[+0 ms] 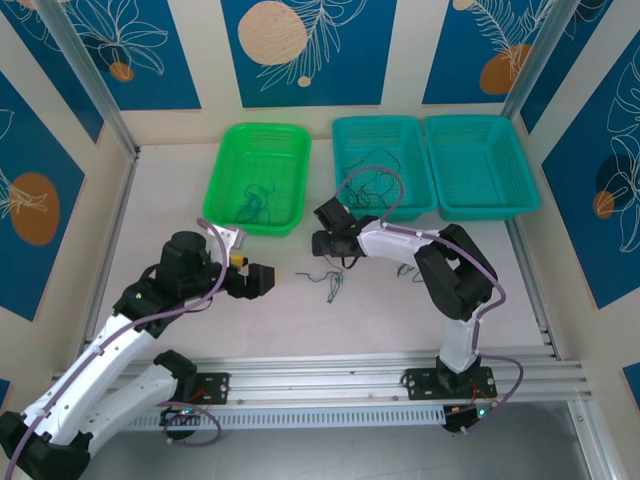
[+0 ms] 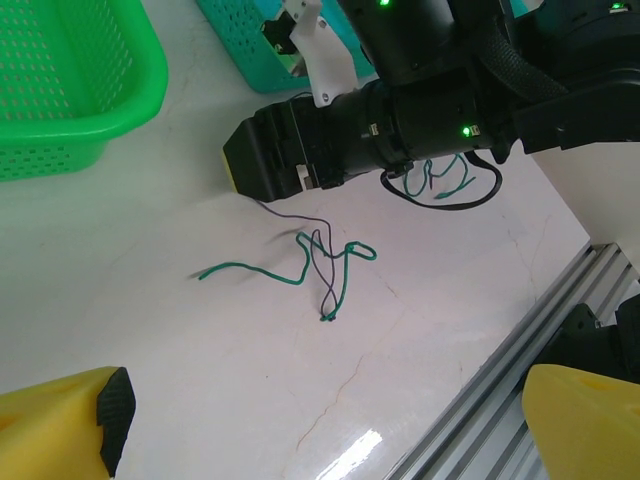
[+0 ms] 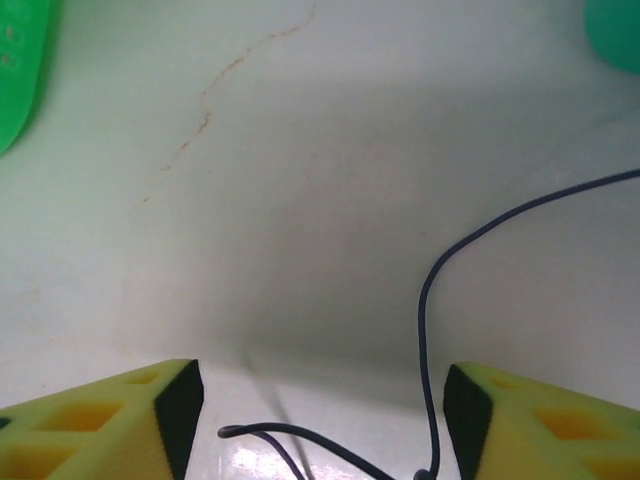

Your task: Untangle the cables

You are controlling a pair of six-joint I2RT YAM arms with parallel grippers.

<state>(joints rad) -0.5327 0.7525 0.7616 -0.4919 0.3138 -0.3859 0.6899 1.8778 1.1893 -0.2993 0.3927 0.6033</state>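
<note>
A green cable and a thin dark cable (image 2: 322, 268) lie twisted together on the white table (image 1: 325, 280), between my two grippers. Another green and dark cable tangle (image 2: 440, 182) lies under my right arm. My right gripper (image 1: 320, 242) is low over the table, left of that arm's wrist. Its yellow fingers (image 3: 150, 420) stand apart, with a dark blue cable (image 3: 425, 300) running loose between them; the gripper (image 3: 322, 415) is open. My left gripper (image 2: 322, 410) is open and empty, a short way from the twisted pair (image 1: 262, 280).
A bright green basket (image 1: 222, 165) at the back holds thin cables (image 1: 252, 200). Two teal baskets (image 1: 350, 135) (image 1: 525, 160) stand to its right, the nearer one with cables (image 1: 372, 180). An aluminium rail (image 1: 330, 375) runs along the near edge.
</note>
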